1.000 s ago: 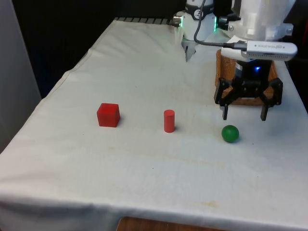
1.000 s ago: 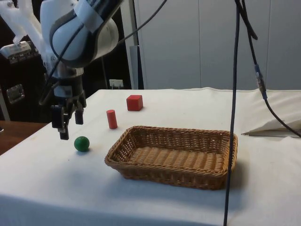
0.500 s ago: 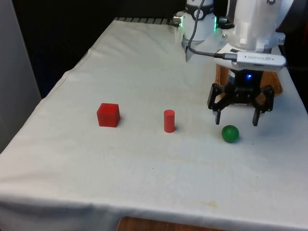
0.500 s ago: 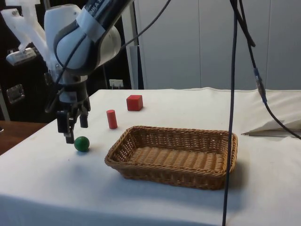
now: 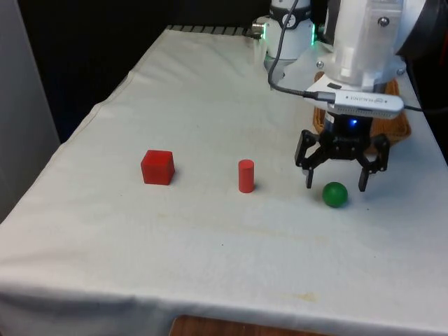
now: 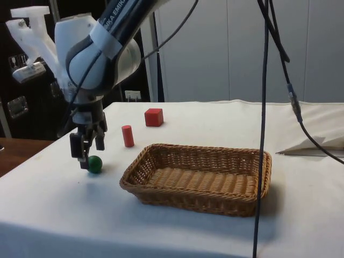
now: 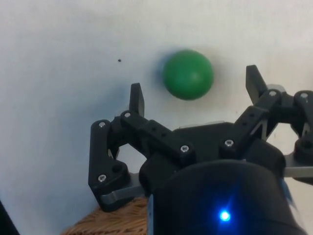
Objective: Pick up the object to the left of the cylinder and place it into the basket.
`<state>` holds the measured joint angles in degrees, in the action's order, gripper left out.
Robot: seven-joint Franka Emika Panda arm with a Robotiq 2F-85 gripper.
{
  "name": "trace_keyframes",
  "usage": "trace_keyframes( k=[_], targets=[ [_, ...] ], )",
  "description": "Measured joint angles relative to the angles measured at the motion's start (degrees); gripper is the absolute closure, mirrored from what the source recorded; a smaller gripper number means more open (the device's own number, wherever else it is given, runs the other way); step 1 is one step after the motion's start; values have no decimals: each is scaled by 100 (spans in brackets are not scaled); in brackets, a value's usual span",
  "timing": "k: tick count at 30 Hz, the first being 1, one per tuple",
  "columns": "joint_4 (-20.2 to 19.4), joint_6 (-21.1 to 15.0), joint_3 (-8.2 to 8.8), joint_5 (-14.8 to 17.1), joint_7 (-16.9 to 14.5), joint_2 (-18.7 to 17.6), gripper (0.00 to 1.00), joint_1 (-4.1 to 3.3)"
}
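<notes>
While spread, fingers [image 5: 335, 183] straddle green ball [image 5: 335, 194]

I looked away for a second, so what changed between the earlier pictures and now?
The black two-finger gripper, open, moved toward the front view's left and came down over the small green ball. Nothing was grasped. The ball, red cylinder, red cube and wicker basket stayed put.

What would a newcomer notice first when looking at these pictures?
The open black gripper hangs just above a green ball near the front view's right edge. A red cylinder and a red cube stand in a row to the ball's left, and a wicker basket sits behind.
</notes>
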<state>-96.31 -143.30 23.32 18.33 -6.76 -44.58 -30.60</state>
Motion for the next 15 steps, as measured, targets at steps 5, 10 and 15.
trace_keyframes(
  k=[5, 10, 15],
  targets=[
    [6, -29, 0, 0, 0, -57, 0, 6],
    [6, -69, 0, 0, 0, -115, 0, 11],
    [6, -74, 0, 0, 0, -143, 0, 17]
  ],
)
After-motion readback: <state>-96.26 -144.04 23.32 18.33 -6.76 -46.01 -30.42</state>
